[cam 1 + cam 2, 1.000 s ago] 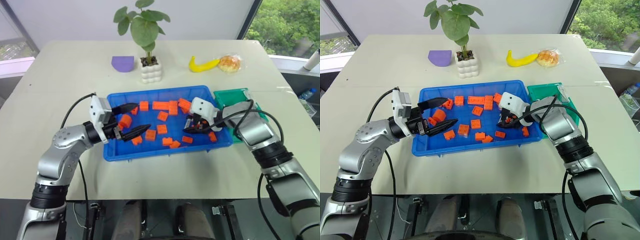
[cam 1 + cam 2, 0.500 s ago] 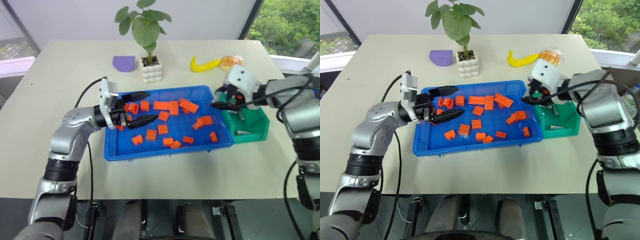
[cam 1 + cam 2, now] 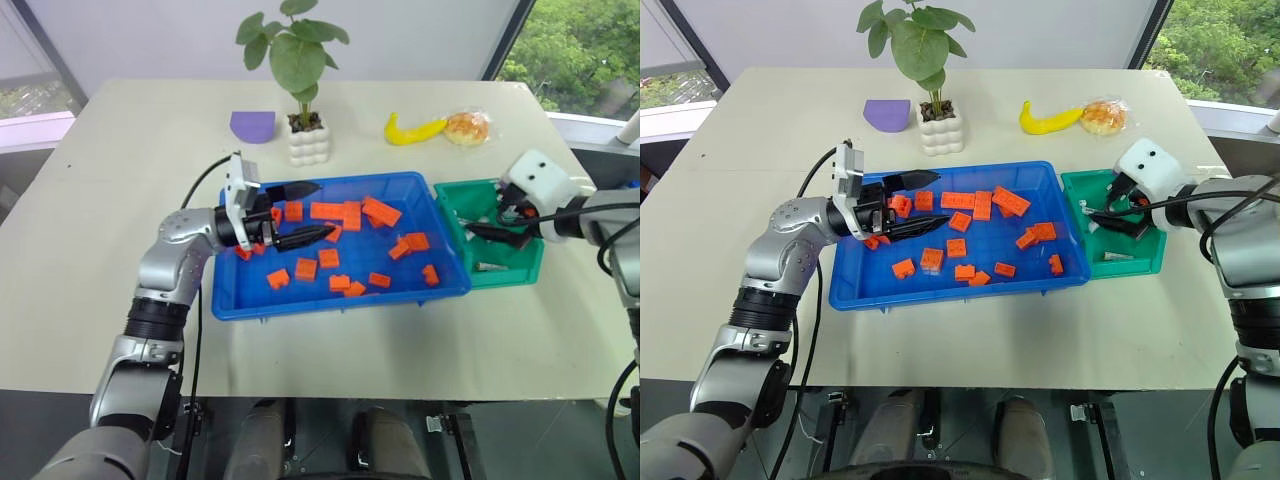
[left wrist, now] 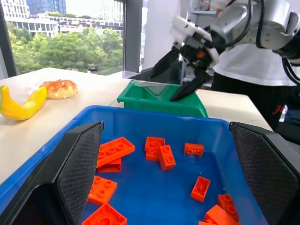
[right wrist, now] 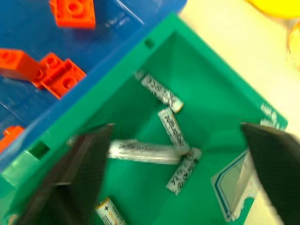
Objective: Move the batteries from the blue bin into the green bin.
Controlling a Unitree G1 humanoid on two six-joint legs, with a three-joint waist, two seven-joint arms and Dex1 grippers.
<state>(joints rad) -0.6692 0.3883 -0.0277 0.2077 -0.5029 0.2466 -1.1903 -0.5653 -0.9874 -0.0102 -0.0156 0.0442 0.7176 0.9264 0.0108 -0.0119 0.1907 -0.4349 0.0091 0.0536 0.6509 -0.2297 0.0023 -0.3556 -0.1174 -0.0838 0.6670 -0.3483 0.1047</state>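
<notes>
My right gripper [image 3: 1118, 212] hangs over the green bin [image 3: 1145, 263] with its fingers spread wide and nothing between them. Down in that bin lie the batteries [image 5: 171, 124] — five or so, as far as I can make out through the blur (one sits partly behind a finger). The bin stands on the counter [image 3: 760, 150], touching the right end of the blue bin [image 3: 940, 292]. My left gripper [image 3: 914, 204] reaches in over the blue bin's left end, fingers parted, holding nothing — orange blocks [image 3: 971, 208] are scattered under and beyond it. I can't spot any battery among those blocks.
</notes>
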